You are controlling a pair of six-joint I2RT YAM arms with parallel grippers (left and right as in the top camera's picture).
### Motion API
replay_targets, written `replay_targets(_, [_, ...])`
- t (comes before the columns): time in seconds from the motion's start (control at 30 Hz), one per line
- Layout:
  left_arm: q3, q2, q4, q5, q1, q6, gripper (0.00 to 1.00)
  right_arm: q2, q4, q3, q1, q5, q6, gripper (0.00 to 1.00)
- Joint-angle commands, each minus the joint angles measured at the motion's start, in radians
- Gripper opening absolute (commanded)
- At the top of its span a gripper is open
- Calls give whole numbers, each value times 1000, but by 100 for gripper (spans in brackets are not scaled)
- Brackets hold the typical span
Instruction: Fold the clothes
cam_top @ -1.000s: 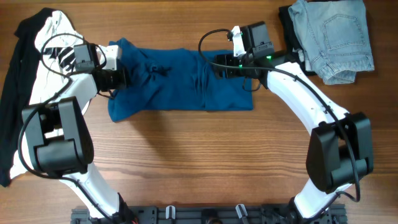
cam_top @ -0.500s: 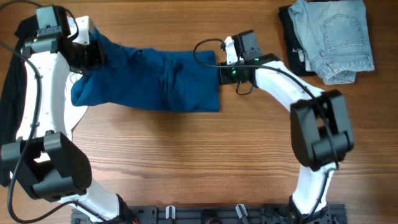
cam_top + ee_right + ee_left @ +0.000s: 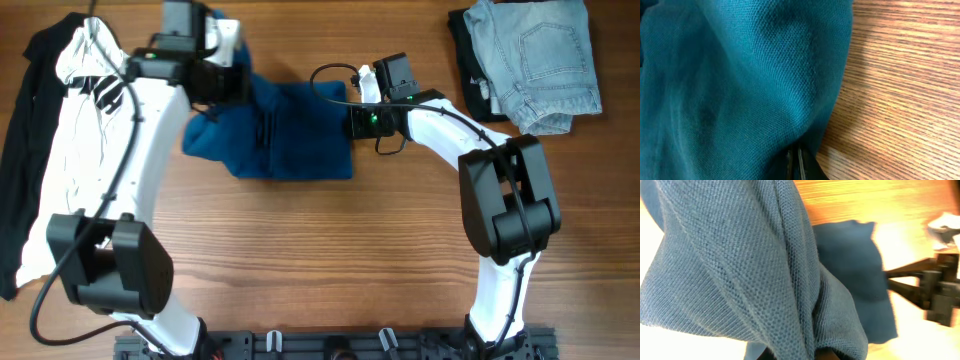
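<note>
The deep-blue shirt (image 3: 285,135) lies bunched on the table, its left end lifted and doubled toward the right. My left gripper (image 3: 238,82) is shut on that raised end, and in the left wrist view the blue knit cloth (image 3: 740,265) hangs across the frame from the gripper (image 3: 795,356). My right gripper (image 3: 352,120) is shut on the shirt's right edge. In the right wrist view its closed fingertips (image 3: 794,165) pinch the cloth (image 3: 730,75) low against the wood. A white top with black stripes (image 3: 75,120) and a black garment (image 3: 18,170) lie at the far left.
Pale denim jeans (image 3: 535,60) lie folded at the back right on a dark garment (image 3: 462,45). The wooden table (image 3: 330,250) stretches toward the front edge. The right arm (image 3: 935,290) shows at the right of the left wrist view.
The right gripper closed on the shirt's right edge and stayed there. The left gripper pulled the shirt's left end out leftward, then carried it up and right, so the shirt is now shorter and bunched.
</note>
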Motion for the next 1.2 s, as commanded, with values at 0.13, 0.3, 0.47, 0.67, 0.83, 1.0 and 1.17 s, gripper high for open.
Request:
replay_targets(0.13, [24,60,18,-8,-166,-54,4,-23,25,10,-31,-93,39,4])
replay_targets(0.3, [24,108,27,-9,-171,-58,14,-273,58,11,-178,-187,92,11])
replay_targets(0.47, [24,108,94,71,-208,-57,100,-471,36,11,-302,-193,92,44])
replay_targets(0.67, [24,106,172,134,-237,-82,100,-506,-17,10,-321,-188,87,50])
replay_targets(0.83, [72,27,134,124,-87,-195,100,-494,-121,10,-296,-181,14,57])
replay_targets(1.0, [83,-96,116,119,209,-325,100,-447,-149,10,-184,-132,-40,64])
replay_targets(1.17, [82,-78,23,118,375,-329,100,-374,-98,10,62,145,-40,66])
